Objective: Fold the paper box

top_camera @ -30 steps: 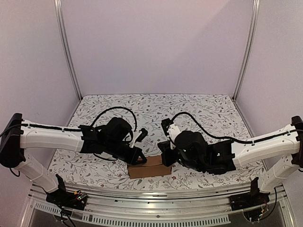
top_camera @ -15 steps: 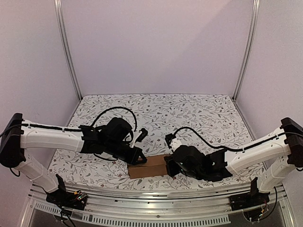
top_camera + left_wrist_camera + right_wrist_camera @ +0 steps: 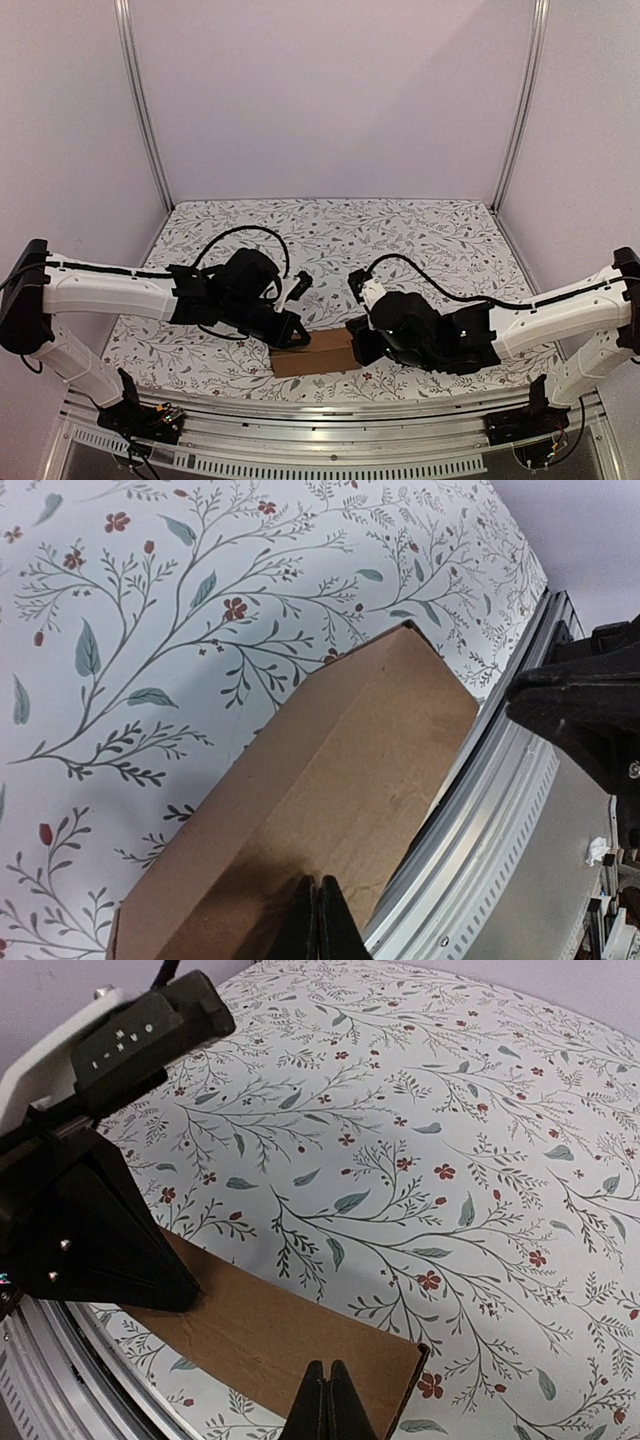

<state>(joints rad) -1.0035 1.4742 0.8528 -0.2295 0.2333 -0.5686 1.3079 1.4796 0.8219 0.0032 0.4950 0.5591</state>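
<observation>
Both jaws shut, empty. Left gripper (image 3: pixel 318 926) tips rest on the paper box (image 3: pixel 335 770); right gripper (image 3: pixel 326 1400) tips just above its other end. Box lies at near edge of table (image 3: pixel 400 235), betw. the arms. Prob. step: pressing carton closed. Next: even push from both ends w/o sliding it.

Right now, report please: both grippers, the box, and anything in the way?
Left gripper shut, tips at left end of box. Right gripper shut, tips at its right end. Box on table, near front edge. No other item seen near it.
</observation>
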